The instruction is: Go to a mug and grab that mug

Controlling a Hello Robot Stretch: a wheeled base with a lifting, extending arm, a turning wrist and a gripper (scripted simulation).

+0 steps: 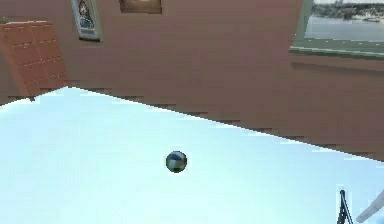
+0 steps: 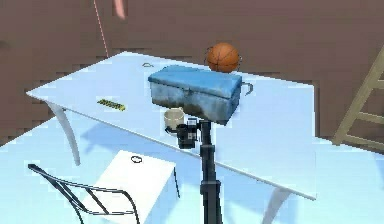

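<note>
The pincer (image 2: pixel 186 133) stood near a pale mug (image 2: pixel 173 118) on the white tabletop (image 2: pixel 280 112), beside a blue case (image 2: pixel 197 90); whether it held anything was unclear.

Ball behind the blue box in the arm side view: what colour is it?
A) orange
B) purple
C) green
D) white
A: the ball sitting behind the blue box on the white table is plainly orange.
</note>
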